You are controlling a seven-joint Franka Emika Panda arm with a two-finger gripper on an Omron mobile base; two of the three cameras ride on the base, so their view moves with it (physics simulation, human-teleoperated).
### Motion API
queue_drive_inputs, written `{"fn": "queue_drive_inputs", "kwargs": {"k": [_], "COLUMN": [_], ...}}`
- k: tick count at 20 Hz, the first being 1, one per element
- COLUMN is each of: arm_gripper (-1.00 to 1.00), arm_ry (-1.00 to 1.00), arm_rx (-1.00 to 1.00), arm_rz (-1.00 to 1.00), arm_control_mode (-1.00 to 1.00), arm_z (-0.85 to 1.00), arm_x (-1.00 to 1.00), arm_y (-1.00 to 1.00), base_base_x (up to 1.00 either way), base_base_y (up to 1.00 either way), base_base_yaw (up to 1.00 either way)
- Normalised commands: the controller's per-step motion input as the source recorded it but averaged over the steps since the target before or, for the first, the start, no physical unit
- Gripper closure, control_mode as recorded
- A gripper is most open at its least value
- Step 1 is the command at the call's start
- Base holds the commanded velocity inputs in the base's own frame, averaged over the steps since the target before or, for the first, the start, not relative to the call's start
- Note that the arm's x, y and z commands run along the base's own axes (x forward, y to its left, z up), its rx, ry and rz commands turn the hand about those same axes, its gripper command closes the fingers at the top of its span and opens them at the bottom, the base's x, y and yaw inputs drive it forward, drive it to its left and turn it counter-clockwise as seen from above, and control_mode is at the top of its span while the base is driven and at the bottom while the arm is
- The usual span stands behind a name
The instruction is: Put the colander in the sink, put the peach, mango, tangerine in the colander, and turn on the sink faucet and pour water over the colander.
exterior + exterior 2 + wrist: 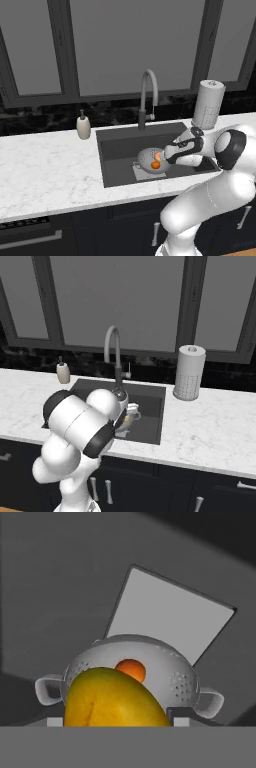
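Three views, taken in turn.

Left base view: white arm reaches from lower right over the sink point(120, 142), a dark basin set in the marble worktop point(45, 170). The colander point(148, 159) sits on the sink floor on the lighter grey patch, w/ the tangerine point(155, 165) showing orange at its near side. The pincer point(161, 157) is right at the colander's rim; a pale bit of fruit shows at its tip, too small to name here. Sink faucet point(148, 95) stands behind the basin, spout arching fwd. Soap bottle point(83, 126) to the left of the sink, paper towel roll point(208, 104) to the right.

Right base view: the arm's bulk covers most of the basin. Sink point(150, 406) is visible to its right, sink faucet point(114, 351) behind, soap bottle point(63, 372) left, paper towel roll point(190, 372) right on the worktop point(210, 431). A yellowish bit shows beside the hand; can't make out more.

Hand view: the mango point(116, 698) is clamped between the two finger tips, jaws held fairly wide around it. Just beyond it is the colander point(170, 667), upright, both loop handles visible, tangerine point(131, 670) inside. Grey patch point(170, 614) of the sink floor lies behind.
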Motion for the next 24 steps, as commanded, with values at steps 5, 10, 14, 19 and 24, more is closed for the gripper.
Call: {"fn": "queue_drive_inputs", "kwargs": {"k": [5,10,14,19,24], "arm_gripper": [1.0,1.0,1.0,1.0,1.0], "arm_ry": [0.03,0.01,0.0,0.0,0.0], "arm_rx": [0.01,0.05,0.11,0.14,0.08], "arm_rz": [0.0,0.01,0.01,0.0,0.0], "arm_control_mode": [-1.0,-1.0,-1.0,-1.0,-1.0], "arm_z": [-0.29,-0.35,-0.41,-0.46,-0.53], "arm_x": [0.37,0.36,0.2,0.1,0.21], "arm_y": [0.0,-0.03,-0.3,-0.42,-0.17], "base_base_x": [0.0,0.0,0.0,0.0,0.0], "base_base_y": [0.0,0.0,0.0,0.0,0.0], "base_base_yaw": [0.0,0.0,0.0,0.0,0.0]}}
